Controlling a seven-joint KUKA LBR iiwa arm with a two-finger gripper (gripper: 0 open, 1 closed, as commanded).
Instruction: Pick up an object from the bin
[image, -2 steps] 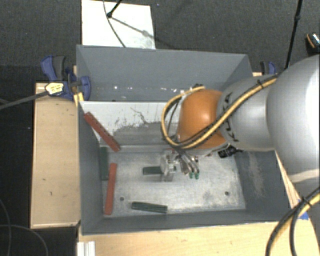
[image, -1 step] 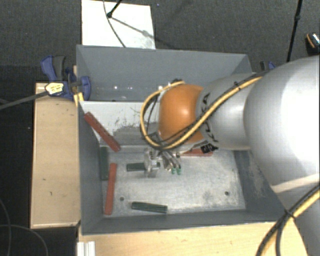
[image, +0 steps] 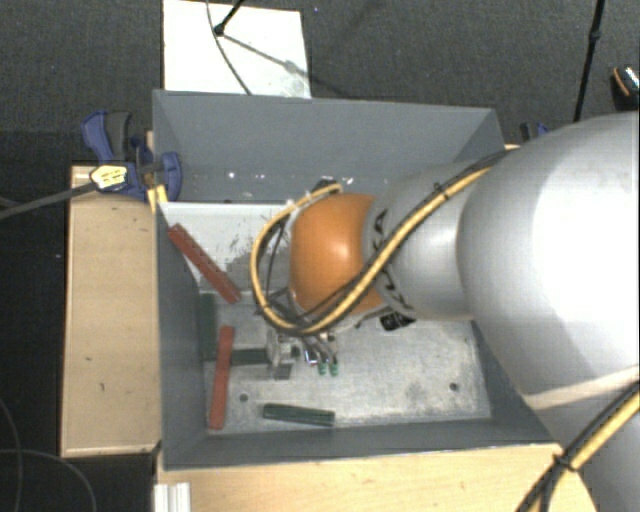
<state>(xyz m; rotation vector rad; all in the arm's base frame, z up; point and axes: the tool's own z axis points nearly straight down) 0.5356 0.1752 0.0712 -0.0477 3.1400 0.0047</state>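
Hanging — tool (image: 300, 358) beside short green bar (image: 247, 355)

Locate the gripper (image: 300, 358) left of centre in the bin (image: 420, 385). To its left, the outer stick (image: 205, 322) and inner stick (image: 219, 378) lie side by side (along the left wall). The slanting stick (image: 203, 262) sits above them, the lower stick (image: 298, 413) below the gripper.

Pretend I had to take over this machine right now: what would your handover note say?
Gripper: down in the left half of the bin, beside a short dark green stick lying flat.
Nearby: red stick to its left, second green stick along the front, long red-brown stick leaning at the left wall.
Done: arm is down in the bin; nothing seen lifted.
Left: secure one stick, lift it clear.
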